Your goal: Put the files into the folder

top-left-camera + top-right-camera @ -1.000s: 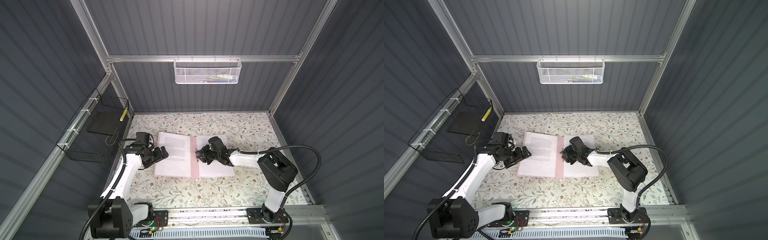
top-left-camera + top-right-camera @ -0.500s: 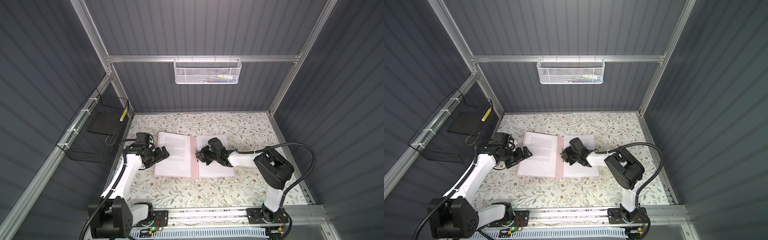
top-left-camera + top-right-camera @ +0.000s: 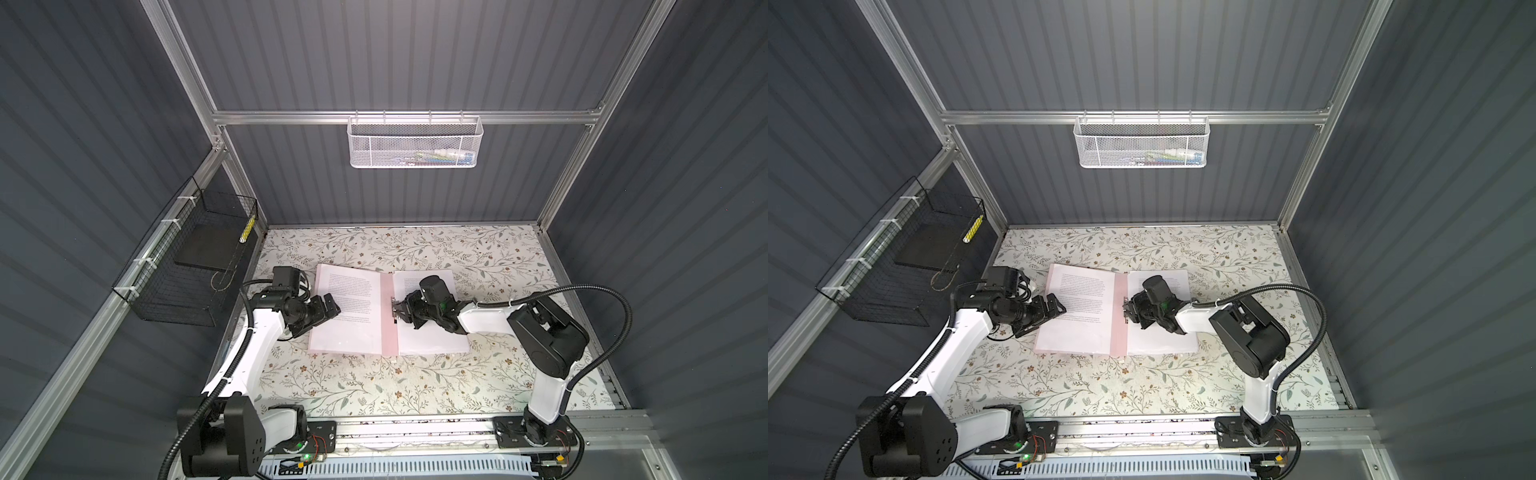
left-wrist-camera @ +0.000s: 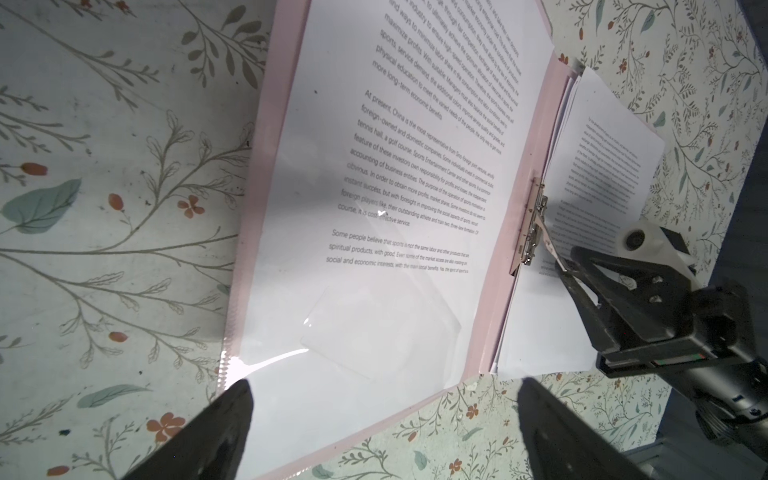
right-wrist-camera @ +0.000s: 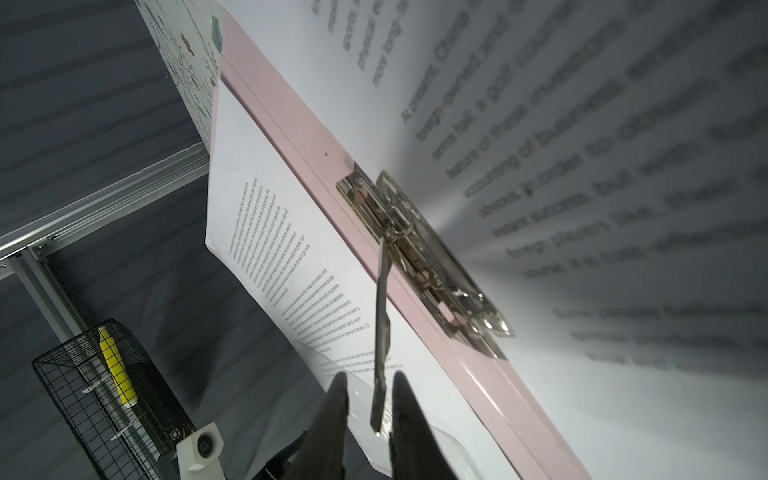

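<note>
Leftward of the folder (image 3: 387,316) hangs a wire basket (image 3: 183,286). Right gripper (image 5: 370,401) straddles the folder's clip lever (image 5: 383,328), grip uncertain; left gripper (image 4: 382,399) gapes at its left edge.

Right gripper (image 5: 369,386) narrows its fingers (image 5: 332,411) around the raised clip lever (image 5: 383,307) of the folder (image 5: 286,116), as the right arm's elbow (image 3: 546,332) swings slightly toward it.
</note>
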Controlling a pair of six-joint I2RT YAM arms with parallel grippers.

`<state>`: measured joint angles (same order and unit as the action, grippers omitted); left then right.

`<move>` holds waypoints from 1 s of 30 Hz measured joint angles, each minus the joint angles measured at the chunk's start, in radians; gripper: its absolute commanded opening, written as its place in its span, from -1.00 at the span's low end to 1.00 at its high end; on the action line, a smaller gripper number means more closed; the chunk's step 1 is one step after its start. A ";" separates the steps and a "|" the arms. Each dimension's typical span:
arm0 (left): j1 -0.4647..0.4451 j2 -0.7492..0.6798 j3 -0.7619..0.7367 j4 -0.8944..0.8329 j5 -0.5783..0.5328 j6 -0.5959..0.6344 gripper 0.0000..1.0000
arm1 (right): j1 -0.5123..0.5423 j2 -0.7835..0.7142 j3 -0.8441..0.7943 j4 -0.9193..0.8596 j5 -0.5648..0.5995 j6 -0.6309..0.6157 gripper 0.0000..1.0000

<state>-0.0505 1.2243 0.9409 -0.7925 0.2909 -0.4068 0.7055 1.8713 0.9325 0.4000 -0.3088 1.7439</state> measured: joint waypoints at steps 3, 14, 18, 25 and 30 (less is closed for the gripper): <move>0.000 0.000 0.000 0.004 0.003 0.000 0.99 | -0.003 0.000 -0.010 0.010 0.000 0.006 -0.61; 0.000 -0.001 -0.006 0.009 0.010 0.000 0.99 | -0.006 0.000 -0.017 0.022 -0.002 0.011 -0.67; 0.000 -0.001 -0.006 0.009 0.010 0.000 0.99 | -0.006 0.000 -0.018 0.028 -0.003 0.014 -0.68; 0.000 -0.001 -0.006 0.009 0.010 0.000 0.99 | -0.006 0.005 -0.026 0.050 -0.008 0.029 -0.69; 0.000 -0.001 -0.006 0.009 0.010 0.000 0.99 | -0.002 0.018 -0.031 0.067 -0.010 0.036 -0.73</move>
<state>-0.0505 1.2232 0.9352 -0.7834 0.3008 -0.4068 0.7033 1.8896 0.9012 0.4667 -0.3183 1.7798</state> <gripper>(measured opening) 0.997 0.143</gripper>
